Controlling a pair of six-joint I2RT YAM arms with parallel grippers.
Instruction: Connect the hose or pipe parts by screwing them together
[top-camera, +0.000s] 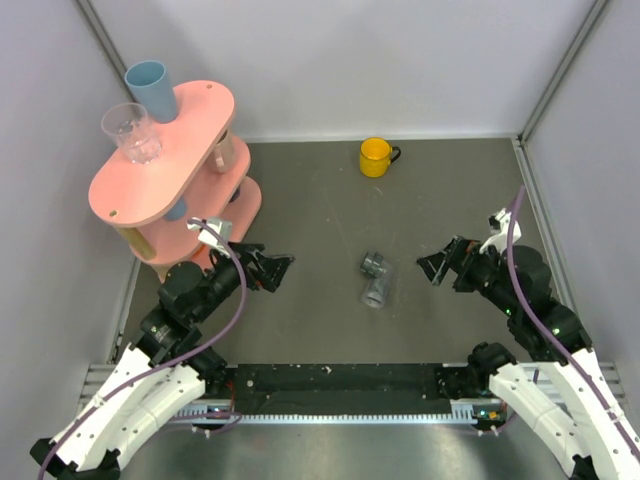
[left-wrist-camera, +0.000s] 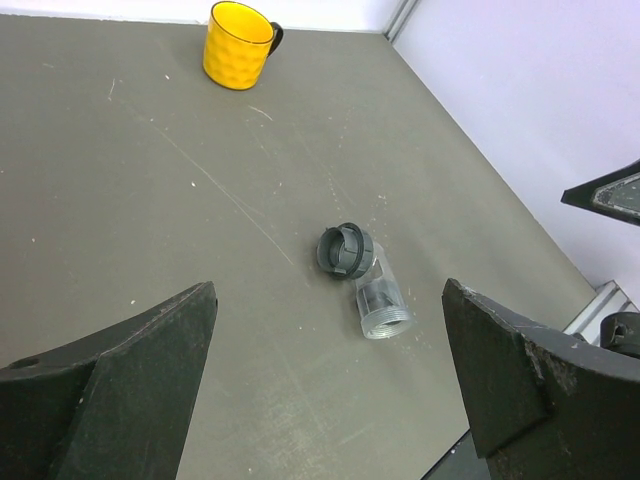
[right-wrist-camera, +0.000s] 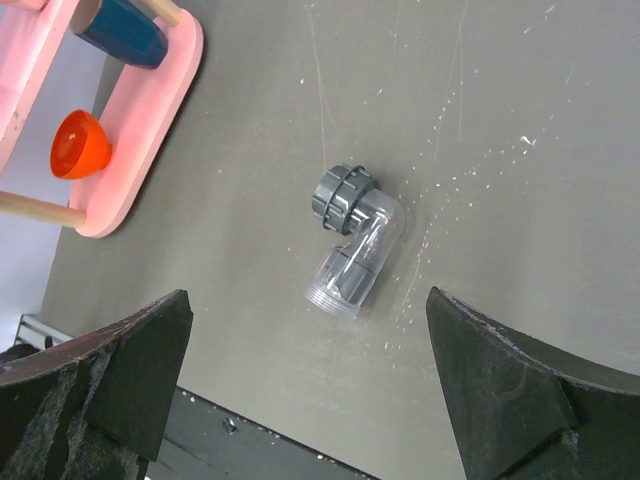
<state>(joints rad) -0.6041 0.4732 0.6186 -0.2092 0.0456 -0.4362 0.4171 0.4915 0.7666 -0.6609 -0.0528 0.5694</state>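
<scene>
The hose or pipe parts lie mid-table between my two arms. They are a clear elbow piece with a threaded open end and a grey insert inside. A dark grey ring nut sits against its other end; whether the nut is threaded on I cannot tell. The left wrist view shows the nut and the clear piece just ahead of my open left gripper. My left gripper hangs left of the parts and my right gripper to their right. The right gripper is open too, and neither touches anything.
A yellow mug stands at the back centre. A pink tiered rack at the back left carries a blue cup and a clear glass. White walls close in the sides, and a black rail runs along the near edge.
</scene>
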